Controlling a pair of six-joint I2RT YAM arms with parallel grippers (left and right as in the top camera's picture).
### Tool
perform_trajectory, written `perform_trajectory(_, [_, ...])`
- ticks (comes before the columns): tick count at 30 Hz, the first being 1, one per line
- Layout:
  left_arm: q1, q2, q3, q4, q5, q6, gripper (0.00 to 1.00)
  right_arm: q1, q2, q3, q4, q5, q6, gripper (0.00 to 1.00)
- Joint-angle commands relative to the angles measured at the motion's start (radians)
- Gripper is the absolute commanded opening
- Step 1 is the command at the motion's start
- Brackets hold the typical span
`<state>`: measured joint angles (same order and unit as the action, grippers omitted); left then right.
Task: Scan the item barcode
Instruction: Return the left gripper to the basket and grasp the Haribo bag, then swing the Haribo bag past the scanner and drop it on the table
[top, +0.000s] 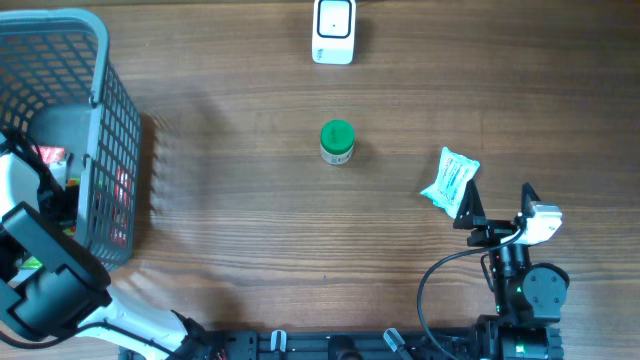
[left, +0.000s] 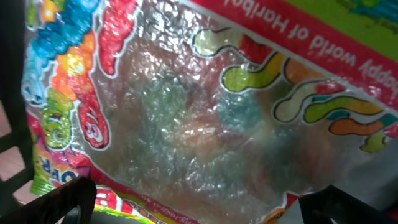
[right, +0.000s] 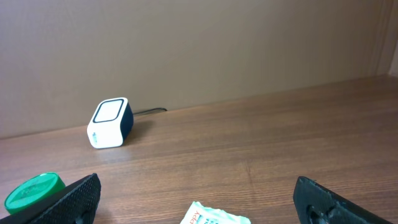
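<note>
The white barcode scanner (top: 333, 30) stands at the table's far edge and shows in the right wrist view as a small box (right: 110, 122). A gummy candy bag (left: 205, 112) with a clear window fills the left wrist view, lying in the grey basket (top: 100, 60). My left gripper (left: 199, 211) hangs open just over the bag, one finger at each side of its near edge. My right gripper (top: 498, 203) stands open at the right, just short of a white and teal packet (top: 451, 179), whose top (right: 217, 216) shows low between the fingers (right: 68, 199).
A green-lidded jar (top: 337, 141) stands at mid table, seen at the left in the right wrist view (right: 34, 191). The basket's dark mesh wall (left: 12, 93) runs close beside the left gripper. Other colourful packs lie in the basket (top: 55, 155).
</note>
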<state>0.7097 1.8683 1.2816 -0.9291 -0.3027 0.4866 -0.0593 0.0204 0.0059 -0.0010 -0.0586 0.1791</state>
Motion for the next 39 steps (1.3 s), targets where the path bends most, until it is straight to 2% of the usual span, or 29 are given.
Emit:
perform_trajectory(1, [0.006,0.065,-0.008,0.036,0.011,0.034,1.00,0.002,-0.006,-0.001,0.002,0.006,0.007,1.00])
perform_trajectory(3, [0.006,0.076,-0.008,0.042,0.055,0.038,1.00,0.002,-0.006,-0.001,0.002,0.006,0.007,1.00])
perform_trajectory(4, [0.006,0.079,-0.008,0.043,0.083,0.065,0.91,0.002,-0.006,-0.001,0.002,0.006,0.007,1.00])
perform_trajectory(5, [0.006,0.079,-0.008,0.045,0.116,0.106,0.66,0.002,-0.006,-0.001,0.002,0.006,0.007,1.00])
perform_trajectory(6, [0.006,0.079,-0.008,0.052,0.119,0.112,0.07,0.002,-0.006,-0.001,0.002,0.006,0.007,1.00])
perform_trajectory(7, [0.006,0.079,-0.008,0.059,0.119,0.111,0.04,0.002,-0.006,-0.001,0.002,0.006,0.007,1.00])
perform_trajectory(9, [0.004,0.078,-0.008,0.068,0.120,0.100,0.04,0.002,-0.006,-0.001,0.002,0.006,0.007,1.00])
perform_trajectory(12, [-0.028,0.061,0.015,0.074,0.146,0.021,0.04,0.002,-0.006,-0.001,0.002,0.006,0.007,1.00])
perform_trajectory(15, [-0.082,0.020,0.113,0.045,0.145,-0.138,0.04,0.002,-0.006,-0.001,0.002,0.006,0.007,1.00])
perform_trajectory(18, [-0.112,-0.079,0.223,-0.013,0.146,-0.182,0.04,0.002,-0.006,-0.001,0.002,0.006,0.007,1.00])
perform_trajectory(22, [-0.111,-0.282,0.262,0.021,0.169,-0.357,0.04,0.002,-0.006,-0.001,0.002,0.006,0.008,1.00])
perform_trajectory(24, [-0.111,-0.376,0.262,0.044,0.260,-0.395,0.04,0.002,-0.006,-0.001,0.002,0.006,0.007,1.00])
perform_trajectory(28, [-0.111,-0.574,0.262,0.116,0.562,-0.500,0.04,0.002,-0.006,-0.001,0.002,0.006,0.007,1.00])
perform_trajectory(32, [-0.127,-0.793,0.262,0.148,0.840,-0.533,0.04,0.002,-0.006,-0.001,0.002,0.006,0.007,1.00])
perform_trajectory(35, [-0.262,-0.852,0.261,0.144,1.019,-0.600,0.04,0.002,-0.006,-0.001,0.002,0.006,0.007,1.00])
perform_trajectory(37, [-0.455,-0.839,0.256,0.117,0.997,-0.599,0.04,0.002,-0.006,-0.001,0.002,0.006,0.007,1.00])
perform_trajectory(38, [-0.629,-0.795,0.254,0.095,0.932,-0.599,0.04,0.002,-0.006,-0.001,0.002,0.006,0.007,1.00])
perform_trajectory(39, [-0.728,-0.760,0.254,0.087,0.887,-0.599,0.04,0.002,-0.006,-0.001,0.002,0.006,0.007,1.00])
